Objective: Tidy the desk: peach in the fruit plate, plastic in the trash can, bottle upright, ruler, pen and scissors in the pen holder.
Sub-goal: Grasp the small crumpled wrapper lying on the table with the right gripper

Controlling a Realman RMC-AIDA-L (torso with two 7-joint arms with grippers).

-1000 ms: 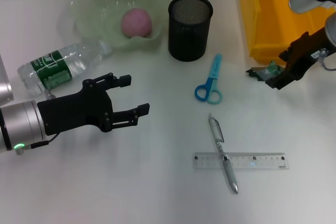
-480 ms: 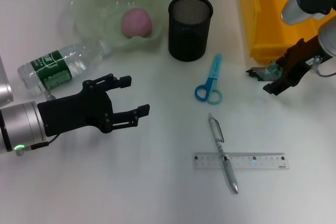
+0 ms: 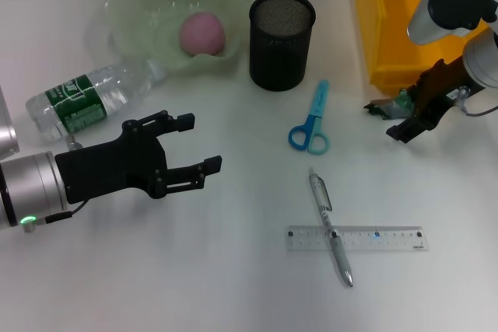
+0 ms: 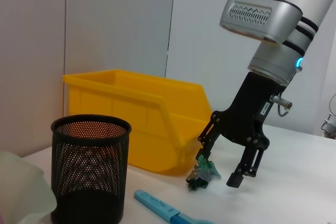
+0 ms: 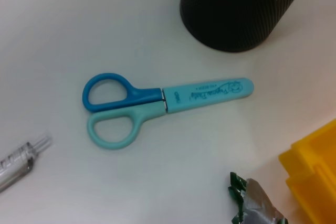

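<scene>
The pink peach (image 3: pixel 203 34) lies in the pale green fruit plate (image 3: pixel 144 1). A clear bottle (image 3: pixel 85 99) with a green label lies on its side beside the plate. Blue scissors (image 3: pixel 311 120) (image 5: pixel 163 103) lie near the black mesh pen holder (image 3: pixel 282 40) (image 4: pixel 90 169). A silver pen (image 3: pixel 331 227) lies across the clear ruler (image 3: pixel 356 239). Crumpled green-silver plastic (image 3: pixel 387 106) (image 4: pixel 202 174) (image 5: pixel 254 203) rests by the yellow trash can (image 3: pixel 397 29). My right gripper (image 3: pixel 401 116) (image 4: pixel 220 166) hangs open just above it, one finger right at the plastic. The left gripper (image 3: pixel 198 143) is open and empty, near the bottle.
The yellow bin (image 4: pixel 147 124) (image 5: pixel 315 177) stands at the back right, its wall close behind my right gripper. The pen holder stands between the plate and the bin. A metal cylinder (image 3: pixel 6 126) shows at the left edge.
My right arm has moved slightly down and its open fingers have come closer to the plastic. The left arm and all desk items have stayed put.
</scene>
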